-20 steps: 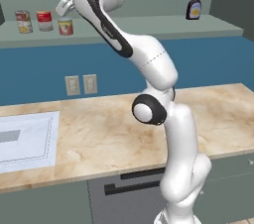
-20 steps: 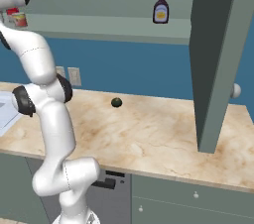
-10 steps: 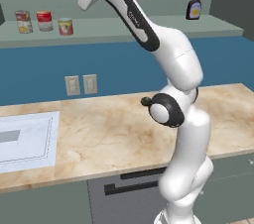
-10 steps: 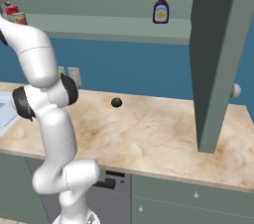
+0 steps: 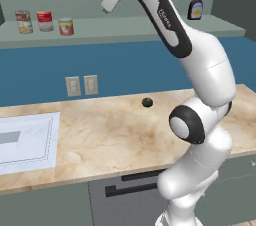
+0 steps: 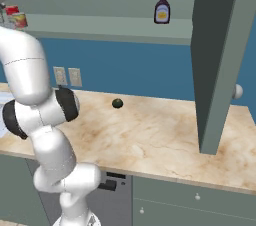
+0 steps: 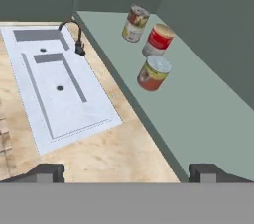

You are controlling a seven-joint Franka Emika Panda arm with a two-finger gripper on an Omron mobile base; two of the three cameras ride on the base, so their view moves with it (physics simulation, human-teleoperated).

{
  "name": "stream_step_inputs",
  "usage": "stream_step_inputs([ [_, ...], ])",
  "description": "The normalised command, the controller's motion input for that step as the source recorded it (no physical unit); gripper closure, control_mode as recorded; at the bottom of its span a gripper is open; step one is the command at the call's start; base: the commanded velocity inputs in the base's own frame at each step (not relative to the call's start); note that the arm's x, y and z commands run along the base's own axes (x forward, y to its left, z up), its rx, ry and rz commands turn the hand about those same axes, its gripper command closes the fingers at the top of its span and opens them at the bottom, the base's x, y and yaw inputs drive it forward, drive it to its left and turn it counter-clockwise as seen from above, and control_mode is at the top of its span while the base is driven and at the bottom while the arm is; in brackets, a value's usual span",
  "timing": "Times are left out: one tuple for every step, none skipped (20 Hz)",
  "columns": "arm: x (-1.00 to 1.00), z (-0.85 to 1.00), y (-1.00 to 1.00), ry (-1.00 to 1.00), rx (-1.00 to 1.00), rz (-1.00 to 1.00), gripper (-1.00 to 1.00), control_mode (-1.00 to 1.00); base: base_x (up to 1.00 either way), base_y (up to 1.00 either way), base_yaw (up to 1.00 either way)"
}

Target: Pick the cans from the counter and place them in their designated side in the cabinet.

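Three cans stand upright on the cabinet's grey-green ledge (image 7: 208,119). The red-and-white can (image 5: 45,20) (image 7: 158,40) is in the middle of a short row. Nearest my hand is the shorter can with the orange-red label (image 5: 65,26) (image 7: 153,73) (image 6: 17,18). My gripper (image 5: 107,5) (image 7: 126,173) hangs open and empty in the air above the ledge, to the right of the row and apart from it. The beige counter (image 5: 110,135) lies below.
A yellow-and-red labelled can (image 5: 22,21) (image 7: 134,23) ends the row. A dark sauce bottle (image 5: 195,5) (image 6: 161,7) stands on the ledge's right half. A dark green lump (image 5: 147,102) (image 6: 117,103) lies on the counter. The white sink panel (image 7: 54,79) with its faucet (image 7: 74,34) is at the left, and an open cabinet door (image 6: 220,55) hangs at the right.
The arm has swung to the right and upward, carrying the open gripper away from the shorter can. The cans have stayed where they were.
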Motion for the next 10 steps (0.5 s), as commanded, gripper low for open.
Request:
stream_step_inputs([
  [-0.85, -0.3, -0.53, -0.15, 0.07, 0.08, -1.0, -1.0, 0.0, 0.0, 0.0],
  [-0.86, -0.3, -0.54, -0.15, 0.07, 0.08, -1.0, -1.0, 0.0, 0.0, 0.0],
  [-0.88, -0.3, -0.54, -0.15, 0.07, 0.08, -1.0, -1.0, 0.0, 0.0, 0.0],
  [-0.88, -0.3, -0.54, -0.15, 0.07, 0.08, -1.0, -1.0, 0.0, 0.0, 0.0],
  [-0.89, -0.3, -0.54, -0.15, 0.07, 0.08, -1.0, -1.0, 0.0, 0.0, 0.0],
  [-0.9, -0.3, -0.53, -0.15, 0.07, 0.08, -1.0, -1.0, 0.0, 0.0, 0.0],
  [-0.9, -0.3, -0.52, -0.15, 0.07, 0.07, -1.0, -1.0, 0.0, 0.0, 0.0],
  [-0.91, -0.29, -0.52, -0.16, 0.07, 0.07, -1.0, -1.0, 0.0, 0.0, 0.0],
  [-0.91, -0.29, -0.52, -0.16, 0.07, 0.07, -1.0, -1.0, 0.0, 0.0, 0.0],
  [-0.92, -0.28, -0.53, -0.16, 0.07, 0.07, -1.0, -1.0, 0.0, 0.0, 0.0],
])
